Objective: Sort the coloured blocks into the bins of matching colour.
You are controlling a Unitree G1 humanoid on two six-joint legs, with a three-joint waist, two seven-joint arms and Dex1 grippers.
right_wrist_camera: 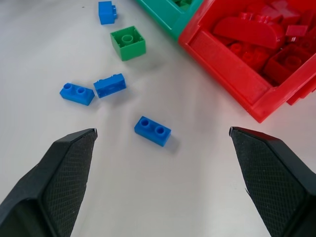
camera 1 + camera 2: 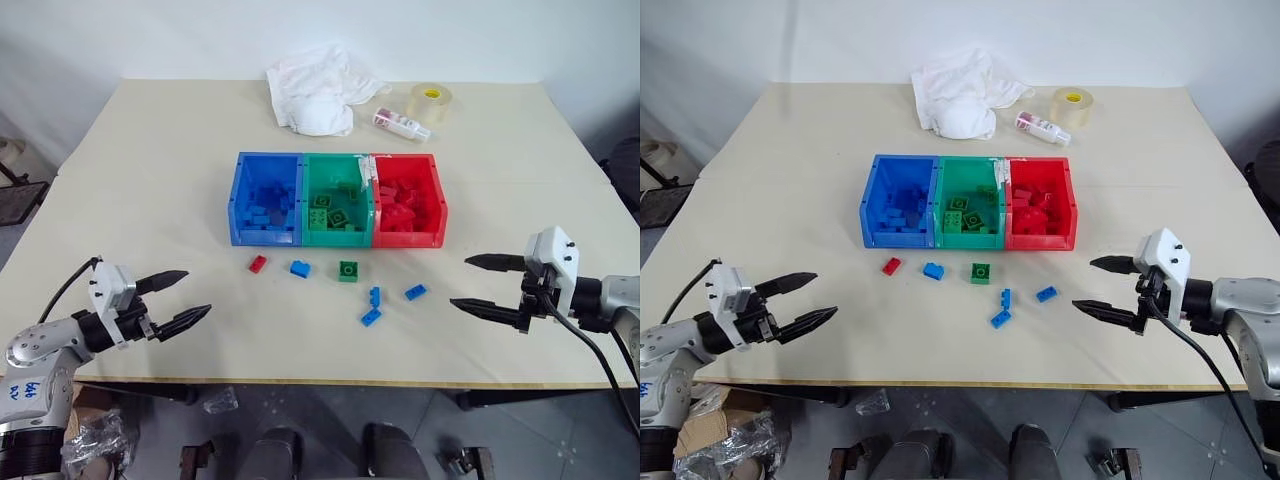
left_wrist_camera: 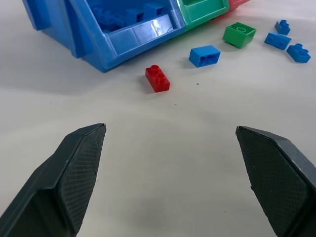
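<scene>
My left gripper (image 2: 182, 298) stands wide with nothing between its fingers, low over the near left part of the table (image 2: 150, 180); my right gripper (image 2: 478, 284) is just as wide and bare over the near right part; both point inward toward the middle.

Ahead of and between my grippers sit the joined bins: blue bin (image 2: 268, 198), green bin (image 2: 337, 200), red bin (image 2: 408, 200); their near walls hide much of what lies inside, so I make out heaps of bricks of each bin's colour but cannot count them.

Loose bricks lie on my side of the bins; nearest my left gripper the red block (image 2: 258, 264), then a blue block (image 2: 300, 268) and the green block (image 2: 348, 270); nearer my right gripper two blue blocks close together (image 2: 372, 306) and one more blue block (image 2: 416, 292).

Beyond the bins, far from both grippers, lie a white cloth (image 2: 318, 90), a tape roll (image 2: 431, 101) and a small bottle (image 2: 402, 124); its label is too small to read.

Bare tabletop lies around each gripper, and the table's near edge runs just beneath them.
</scene>
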